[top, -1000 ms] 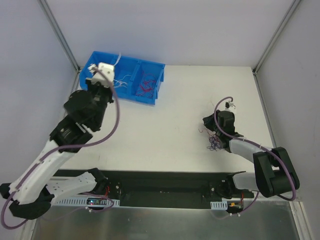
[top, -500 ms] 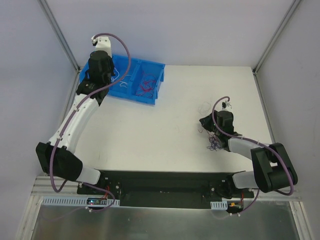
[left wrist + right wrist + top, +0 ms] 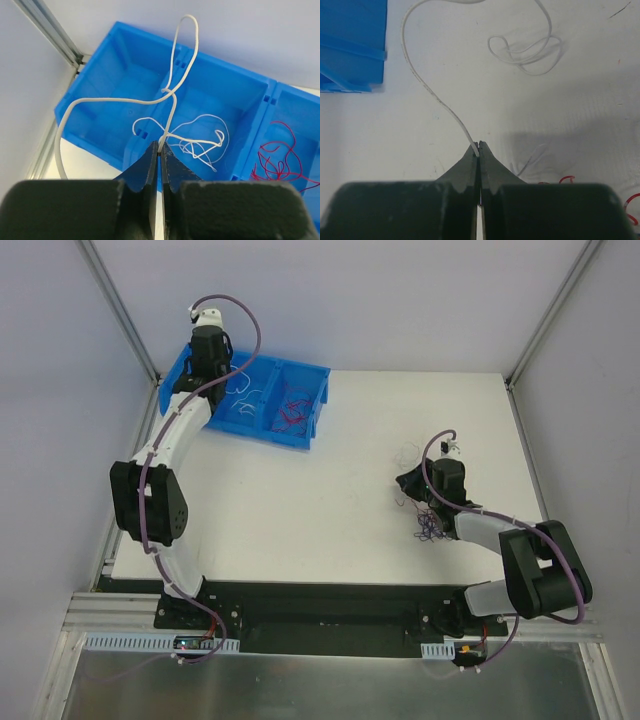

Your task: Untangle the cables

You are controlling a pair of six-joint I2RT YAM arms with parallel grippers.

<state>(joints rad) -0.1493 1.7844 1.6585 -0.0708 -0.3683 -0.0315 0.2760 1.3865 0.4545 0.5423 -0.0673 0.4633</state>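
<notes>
Left gripper: the left gripper (image 3: 160, 147) was pinched shut on a white strand (image 3: 168, 120), its tips above the blue bin (image 3: 107, 125) in the far left corner of the table (image 3: 330, 500).
Left strand, direction: its long axis ran from the jaws straight ahead toward the bin's far wall, ending in a narrow loop; a side loop swept left and curled down past the bin's left wall.
Bin contents: loose white wires (image 3: 192, 145) lay in the middle compartment, and red wires (image 3: 280, 165) in the one to its right.
Risk on the left: the side loop hung outside the bin, so a release there would likely leave the strand draped over the wall or across a divider rather than among the white ones.
Tangled cables: the rest of the cables (image 3: 430, 523) lay in a small bunch on the table, just beside the right arm.
Right gripper: the right gripper (image 3: 479, 147) was clamped on a second white strand (image 3: 447, 110) at its very tip.
Right strand, direction: it lay on the table, curving away from the tips toward the bin side, then arcing across to a slack coil (image 3: 525, 50).
Risk on the right: whether this strand was free of the bunch could not be told; a pull might drag the bunch along or slip the thin wire out.
</notes>
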